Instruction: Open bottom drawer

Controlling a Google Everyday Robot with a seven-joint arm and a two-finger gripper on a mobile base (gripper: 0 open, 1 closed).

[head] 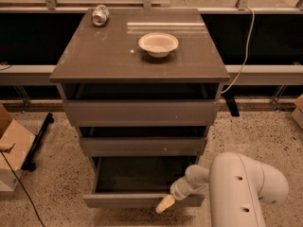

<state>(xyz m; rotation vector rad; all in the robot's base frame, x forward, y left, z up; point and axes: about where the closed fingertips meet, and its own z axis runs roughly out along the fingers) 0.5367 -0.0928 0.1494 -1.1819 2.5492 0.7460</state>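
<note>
The bottom drawer (pixel 137 200) is the lowest of three grey-brown fronts on the cabinet. It stands pulled out toward me, and its dark inside (pixel 142 174) shows. My gripper (pixel 165 204) is at the drawer's front edge, right of the middle, with its pale tip against the front panel. The white arm (pixel 241 188) reaches in from the lower right and covers the drawer's right corner.
The top drawer (pixel 142 111) and middle drawer (pixel 142 145) stick out slightly. A white bowl (pixel 158 44) and a crushed can (pixel 100 14) sit on the cabinet top (pixel 94 56). A cardboard box (pixel 12 148) and a black stand foot (pixel 38 136) lie on the speckled floor at left.
</note>
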